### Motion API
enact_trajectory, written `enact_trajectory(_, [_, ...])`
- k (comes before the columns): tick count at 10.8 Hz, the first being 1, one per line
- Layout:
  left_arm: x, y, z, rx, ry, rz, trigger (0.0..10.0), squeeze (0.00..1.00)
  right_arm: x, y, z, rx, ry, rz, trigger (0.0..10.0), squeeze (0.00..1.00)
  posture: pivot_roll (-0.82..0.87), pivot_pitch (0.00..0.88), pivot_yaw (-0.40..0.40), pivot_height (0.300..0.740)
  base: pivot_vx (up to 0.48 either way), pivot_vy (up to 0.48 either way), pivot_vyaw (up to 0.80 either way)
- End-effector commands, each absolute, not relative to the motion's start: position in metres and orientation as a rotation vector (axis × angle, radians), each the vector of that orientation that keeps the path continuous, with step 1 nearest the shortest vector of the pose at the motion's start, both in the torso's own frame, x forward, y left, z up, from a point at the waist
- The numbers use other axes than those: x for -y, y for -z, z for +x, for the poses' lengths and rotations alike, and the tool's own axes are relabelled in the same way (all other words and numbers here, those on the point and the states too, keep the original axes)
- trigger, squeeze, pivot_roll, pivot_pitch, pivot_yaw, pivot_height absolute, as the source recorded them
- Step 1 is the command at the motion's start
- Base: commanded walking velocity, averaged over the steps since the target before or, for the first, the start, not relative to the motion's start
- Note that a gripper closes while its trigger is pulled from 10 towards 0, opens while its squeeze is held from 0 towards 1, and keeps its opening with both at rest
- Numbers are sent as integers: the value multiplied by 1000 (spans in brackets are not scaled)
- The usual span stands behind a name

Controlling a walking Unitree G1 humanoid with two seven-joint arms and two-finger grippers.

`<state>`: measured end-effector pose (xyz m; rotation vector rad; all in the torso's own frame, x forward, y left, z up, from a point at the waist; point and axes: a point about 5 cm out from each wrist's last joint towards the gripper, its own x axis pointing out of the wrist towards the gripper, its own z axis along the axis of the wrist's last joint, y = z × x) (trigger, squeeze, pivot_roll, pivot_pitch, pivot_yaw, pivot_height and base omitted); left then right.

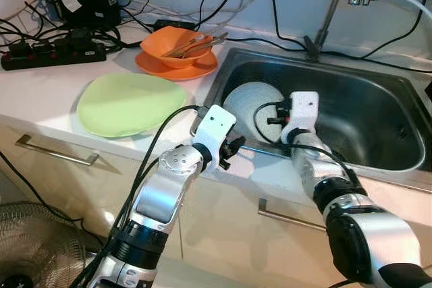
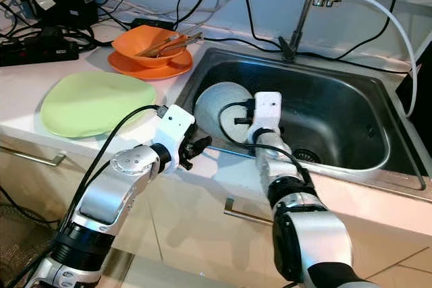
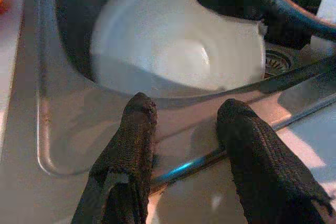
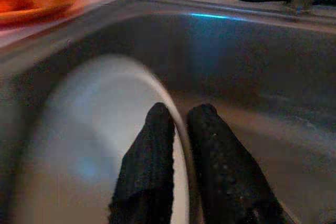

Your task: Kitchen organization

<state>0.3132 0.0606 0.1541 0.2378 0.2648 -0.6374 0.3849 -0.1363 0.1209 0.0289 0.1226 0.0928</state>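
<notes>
Right claw (image 4: 178,129) pinched rim of round white plate (image 1: 251,102) in stainless steel sink (image 1: 378,109); left claw (image 3: 186,129) spread over sink's front edge.

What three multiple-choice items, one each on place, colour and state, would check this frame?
1. Where is the round white plate?
A. in the steel sink
B. on the counter
C. on the floor

2. What colour is the flat plate on the counter?
A. blue
B. light green
C. black

3. What is the right hand doing?
A. hanging idle
B. holding chopsticks
C. pinching the white plate's rim

Key: 1 A, it leans inside the basin; 2 B, it is pale green beside the orange bowl; 3 C, the fingers straddle the rim.
</notes>
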Motion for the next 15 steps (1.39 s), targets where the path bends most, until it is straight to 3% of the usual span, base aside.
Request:
enact_trajectory(1, [-62,-144,310,-321,639,246,10000,0,133,-124,387,-119,-116,14,10000,525,259,0,-67,740,0,0,0])
enact_trajectory(2, [-63,-144,310,-323,638,248,10000,0,131,-123,386,-120,-124,12,10000,0,260,0,-67,740,0,0,0])
enact_trajectory(6, [-62,-146,310,-296,638,245,10000,0,127,-124,386,-100,-139,23,10000,0,255,0,-65,740,0,0,0])
enact_trajectory(11, [-84,-166,320,-41,431,433,10000,0,112,-143,380,87,-248,153,10000,0,244,0,-68,740,0,0,0])
enact_trajectory(13, [-103,-170,315,22,354,705,10000,0,100,-138,362,132,-319,227,10000,0,232,0,-61,740,0,0,0])
enact_trajectory(15, [-119,-173,313,15,299,843,10000,0,95,-132,354,118,-357,273,10000,0,243,0,-66,740,0,0,0])
